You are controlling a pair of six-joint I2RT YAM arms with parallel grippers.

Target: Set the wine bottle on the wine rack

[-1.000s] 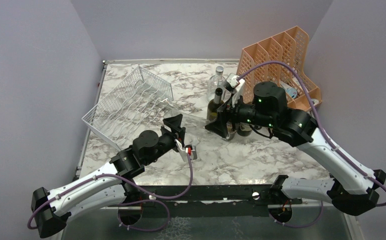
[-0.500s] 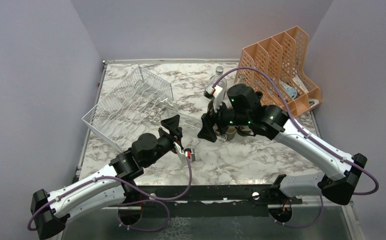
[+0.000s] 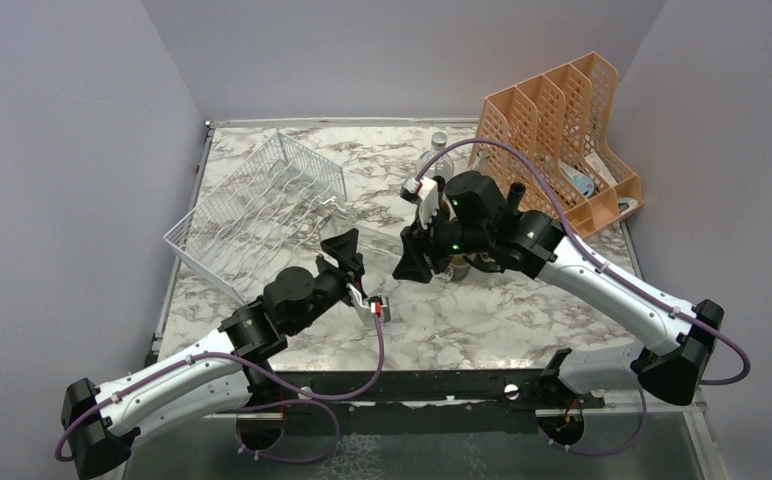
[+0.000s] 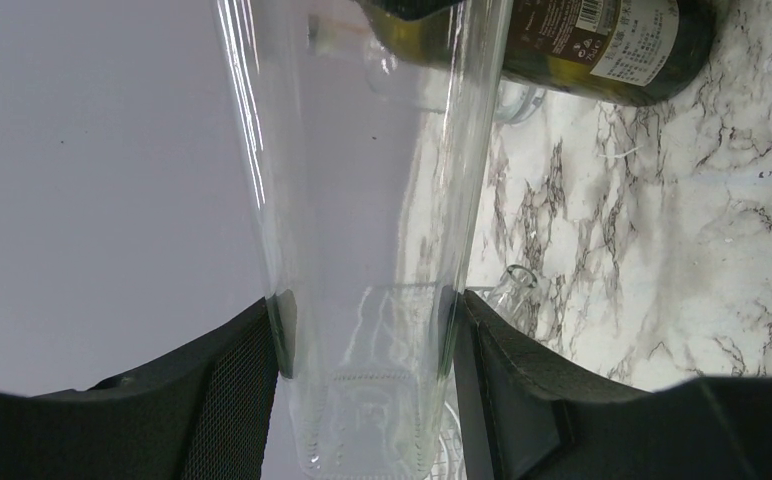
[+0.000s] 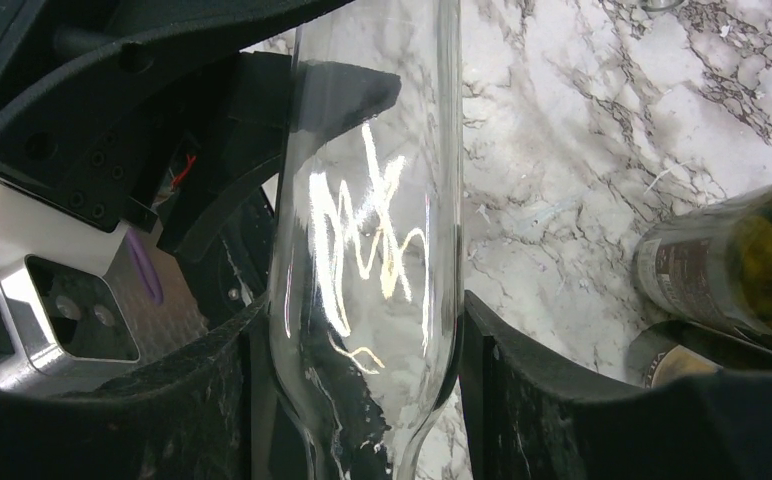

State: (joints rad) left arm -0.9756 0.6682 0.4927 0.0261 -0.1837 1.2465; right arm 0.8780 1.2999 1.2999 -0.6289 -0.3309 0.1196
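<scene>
The wine bottle (image 4: pixel 362 200) is clear glass and hangs level above the table between my two arms. My left gripper (image 4: pixel 365 340) is shut on its base end, a pad pressed on each side. The right gripper (image 5: pixel 357 330) is shut on the same bottle (image 5: pixel 372 200) near its shoulder, both pads against the glass. In the top view the left gripper (image 3: pixel 348 250) and right gripper (image 3: pixel 409 258) face each other, with the bottle (image 3: pixel 382 240) barely visible between them. The white wire wine rack (image 3: pixel 262 205) stands tilted at the back left, behind the left gripper.
Dark green bottles (image 5: pixel 732 260) stand just right of the right gripper, also seen in the left wrist view (image 4: pixel 582 40). A clear capped bottle (image 3: pixel 438 150) stands behind them. A peach perforated file holder (image 3: pixel 562 110) fills the back right corner.
My right arm moved down, beside the standing dark bottles, and its jaws closed on the clear bottle. The left arm kept its grip and barely moved.
</scene>
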